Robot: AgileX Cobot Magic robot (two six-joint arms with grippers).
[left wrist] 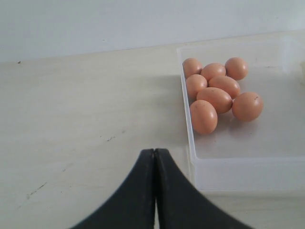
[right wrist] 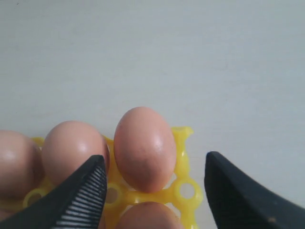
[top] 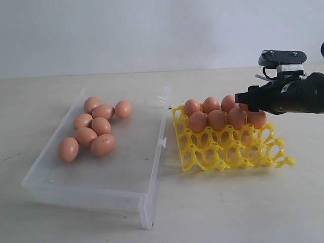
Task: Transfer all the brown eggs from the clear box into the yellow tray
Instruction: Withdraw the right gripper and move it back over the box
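Observation:
Several brown eggs [top: 93, 132] lie bunched at the far left end of the clear box [top: 131, 177]. More brown eggs [top: 216, 120] fill the two back rows of the yellow tray [top: 233, 152]. My right gripper [top: 244, 97] hovers over the tray's back right corner. In the right wrist view it [right wrist: 153, 162] is open, and one egg [right wrist: 144, 148] stands in the corner cup of the tray [right wrist: 183, 164] between the fingers, touching neither. My left gripper [left wrist: 155, 151] is shut and empty over the bare table beside the box [left wrist: 248, 143], short of its eggs [left wrist: 217, 98].
The box has a small white clasp [top: 163, 143] on the long edge facing the tray. The tray's two front rows [top: 238, 157] hold nothing. The right arm's black body [top: 298, 93] reaches in from the right edge. A pale wall stands behind the table.

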